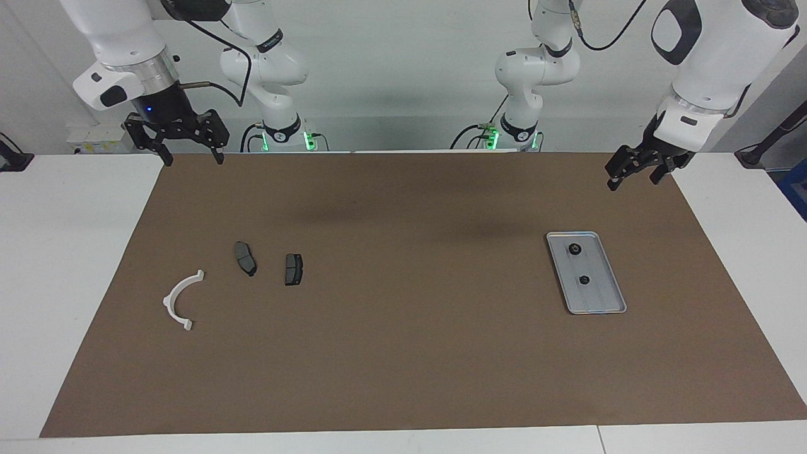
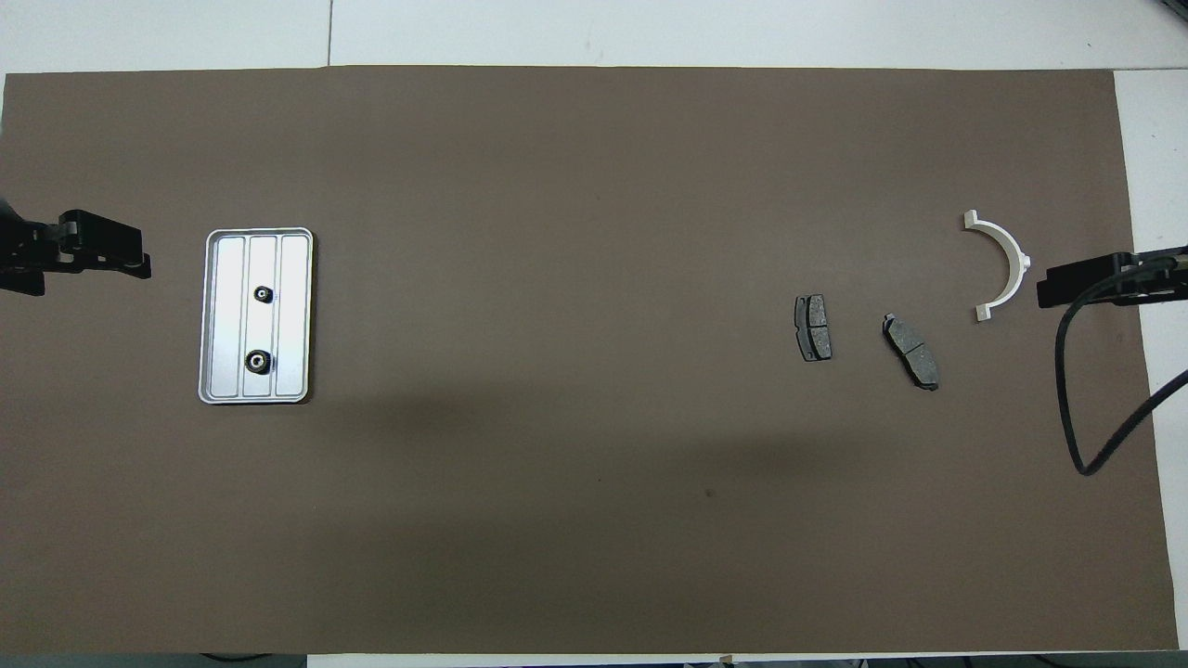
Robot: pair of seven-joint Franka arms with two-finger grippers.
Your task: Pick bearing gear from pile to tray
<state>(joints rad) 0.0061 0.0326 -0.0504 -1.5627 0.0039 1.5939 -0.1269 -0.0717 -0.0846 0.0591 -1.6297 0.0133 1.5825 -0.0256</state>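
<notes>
Both gears (image 1: 574,250) (image 1: 584,280) already lie in tray (image 1: 615,296). Left gripper (image 1: 632,171) and right gripper (image 1: 187,151) open, empty, raised, well apart from tray. Your risk: needless reach at brake pads (image 1: 245,258), bracket (image 1: 178,301), mistaken for gears.

Robotics lab: four white arms (image 1: 271,69), bench

The white table (image 1: 38,265) carries a brown mat (image 1: 416,353) holding the tray (image 1: 602,302), 2 brake pads (image 1: 292,269) and a white bracket (image 1: 178,301).

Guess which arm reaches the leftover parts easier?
Likely right: the right end effector hangs open at the end with the white curved bracket and two dark grey plates; the left end effector waits by the silver tray.
</notes>
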